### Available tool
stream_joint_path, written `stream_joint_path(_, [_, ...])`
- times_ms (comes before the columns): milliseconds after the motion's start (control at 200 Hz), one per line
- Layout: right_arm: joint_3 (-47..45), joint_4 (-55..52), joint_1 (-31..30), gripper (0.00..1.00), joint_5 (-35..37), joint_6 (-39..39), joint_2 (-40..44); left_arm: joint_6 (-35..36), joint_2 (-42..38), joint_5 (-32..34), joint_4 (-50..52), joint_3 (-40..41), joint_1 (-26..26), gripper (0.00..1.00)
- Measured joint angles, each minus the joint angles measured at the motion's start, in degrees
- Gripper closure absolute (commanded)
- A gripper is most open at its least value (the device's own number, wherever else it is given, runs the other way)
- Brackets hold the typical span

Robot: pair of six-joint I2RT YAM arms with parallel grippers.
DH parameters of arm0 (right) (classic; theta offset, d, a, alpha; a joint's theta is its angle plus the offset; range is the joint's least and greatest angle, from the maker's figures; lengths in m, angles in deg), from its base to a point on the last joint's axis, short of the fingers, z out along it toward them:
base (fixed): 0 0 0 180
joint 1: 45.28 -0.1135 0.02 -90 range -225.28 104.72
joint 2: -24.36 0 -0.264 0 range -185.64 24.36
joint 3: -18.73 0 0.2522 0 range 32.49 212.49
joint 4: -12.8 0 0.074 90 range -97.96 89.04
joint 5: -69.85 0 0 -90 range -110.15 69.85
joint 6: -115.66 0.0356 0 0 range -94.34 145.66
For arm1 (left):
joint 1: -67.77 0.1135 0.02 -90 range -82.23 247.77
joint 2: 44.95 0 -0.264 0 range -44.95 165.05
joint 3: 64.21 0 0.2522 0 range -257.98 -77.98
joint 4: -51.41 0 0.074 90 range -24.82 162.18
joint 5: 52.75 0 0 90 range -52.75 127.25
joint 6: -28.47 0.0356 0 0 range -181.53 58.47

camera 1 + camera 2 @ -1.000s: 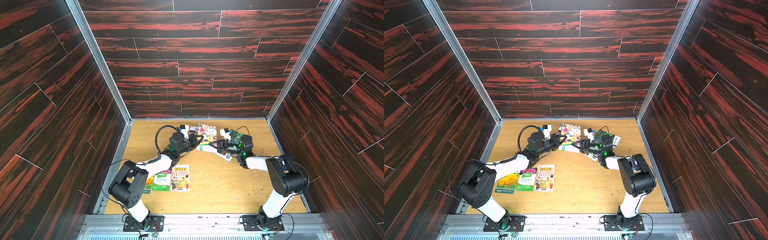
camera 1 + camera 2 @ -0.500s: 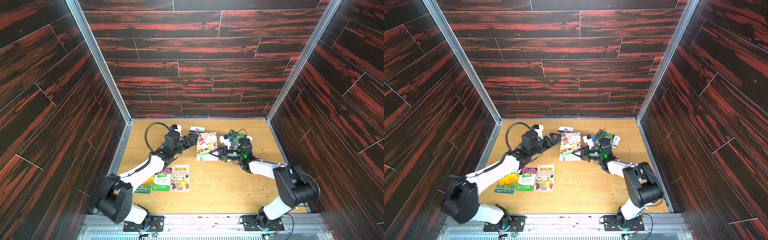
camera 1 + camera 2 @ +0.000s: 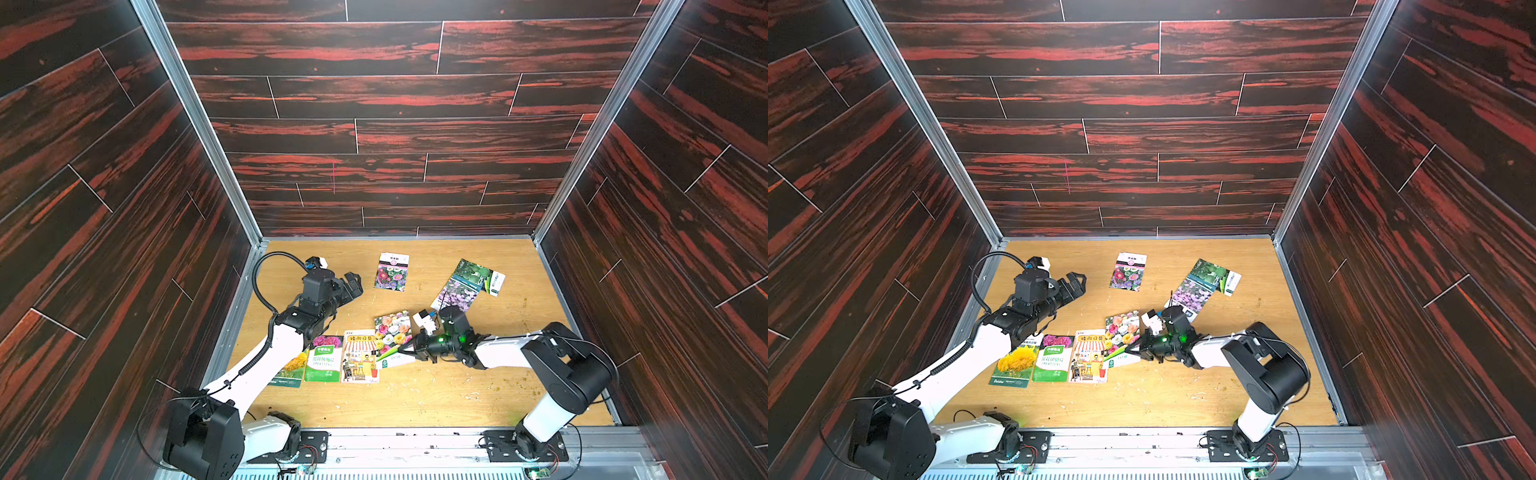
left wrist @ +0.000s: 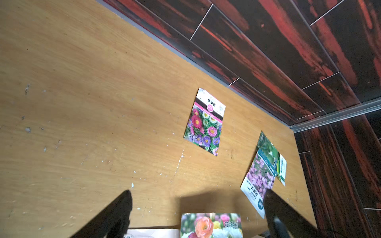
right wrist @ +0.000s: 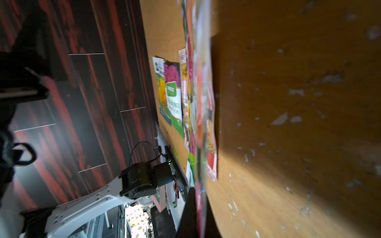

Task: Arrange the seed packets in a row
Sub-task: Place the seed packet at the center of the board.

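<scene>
Step in hand: packet four going into the row. The right gripper (image 3: 405, 351) has its jaws pinched on the right-arm side edge of the rose packet (image 3: 392, 338), near its lower corner. That packet sits just beside the shop packet (image 3: 359, 357) on the right-arm side, tilted, with one edge seemingly over it (can't tell if it lies flat yet).

On the shop packet's other side the green packet (image 3: 324, 359) touches it. Next comes the sunflower packet (image 3: 1016, 365), partly under the left arm (image 3: 266, 365) in a top view.

The left gripper (image 3: 353, 286) hangs over the tabletop (image 3: 415, 399), farther from the robot than the shop packet, jaws spread wide and empty.

Three are loose, all farther out than the shop packet:
- aster packet (image 3: 392, 272)
- purple-flower packet (image 3: 455, 293) and leaf packet (image 3: 478, 272), overlapping, well off toward the right-arm side

The row looks roughly half done. Next move: square the rose packet against the shop packet's edge with no overlap, then release. The aster packet looks the likely next pick. It is flat and glossy, so it probably needs an edge pinch.
</scene>
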Motion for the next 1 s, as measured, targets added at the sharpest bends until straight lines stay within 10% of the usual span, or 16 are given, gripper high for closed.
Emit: stream_joint_path(1002, [-1.2, -3.5, -0.7, 1.0, 5.5, 0.0, 0.1, 1.2, -0.7, -2.2, 0.2, 0.6, 0.6, 0.0])
